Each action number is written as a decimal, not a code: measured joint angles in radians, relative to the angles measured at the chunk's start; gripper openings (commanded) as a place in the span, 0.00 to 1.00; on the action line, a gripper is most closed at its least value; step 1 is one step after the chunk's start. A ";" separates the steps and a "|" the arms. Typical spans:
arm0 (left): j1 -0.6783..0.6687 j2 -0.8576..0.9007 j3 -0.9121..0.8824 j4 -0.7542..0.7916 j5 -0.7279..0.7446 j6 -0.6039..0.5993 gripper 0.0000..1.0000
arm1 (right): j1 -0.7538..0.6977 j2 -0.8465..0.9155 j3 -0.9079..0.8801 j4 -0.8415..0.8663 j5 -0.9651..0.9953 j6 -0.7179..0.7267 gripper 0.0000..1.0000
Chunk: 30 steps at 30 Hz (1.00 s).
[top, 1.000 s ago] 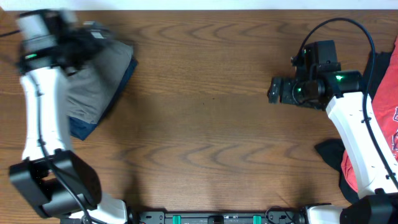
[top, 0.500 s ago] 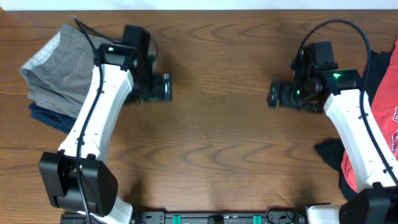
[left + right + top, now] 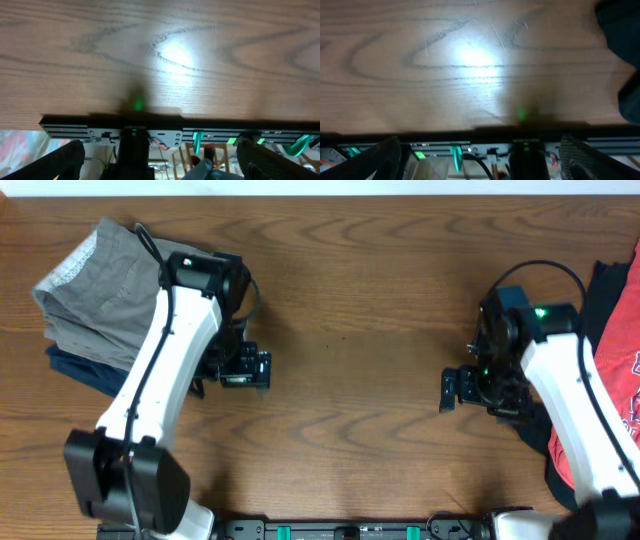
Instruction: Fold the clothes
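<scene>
The grey-khaki shorts (image 3: 95, 290) are seen at the far left of the bench (image 3: 350, 300), folded into a compact bundle with the pale patterned waistband lining turned up along the far-left edge. They are laid on top of a dark navy folded garment (image 3: 72, 365), so that corner is judged to serve as a stack for finished pieces. Nothing is touching the shorts, and the fold is judged to be done.

The left arm (image 3: 160, 370) is stretched from the near-left base past the shorts, its jaws spread fully wide and empty just right of the pile over bare wood. The right arm (image 3: 570, 400) is likewise over bare wood, its jaws wide apart with nothing between them. Both are judged to be drawing back toward the near edge, clear of the cloth. In each wrist view only the dark fingers (image 3: 60, 160) (image 3: 370, 160) are caught in the lower corners, with plain bench and the near edge rail between them.

Most of the navy garment is hidden beneath the shorts. The shorts' right edge is partly covered by the left arm. The red shirt (image 3: 620, 380) is cut off by the right frame edge, its white lettering unreadable, and dark cloth (image 3: 535, 430) beneath it cannot be identified. The shorts appear in neither wrist view.
</scene>
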 measured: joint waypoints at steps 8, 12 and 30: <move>-0.158 -0.473 -0.222 0.436 -0.134 -0.080 0.98 | 0.123 -0.486 -0.202 0.432 0.101 0.116 0.99; -0.266 -0.786 -0.447 0.738 -0.275 -0.105 0.98 | 0.206 -0.750 -0.378 0.634 0.257 0.164 0.99; -0.284 -1.031 -0.840 0.782 -0.399 -0.124 0.98 | 0.224 -0.900 -0.621 0.631 0.360 0.200 0.99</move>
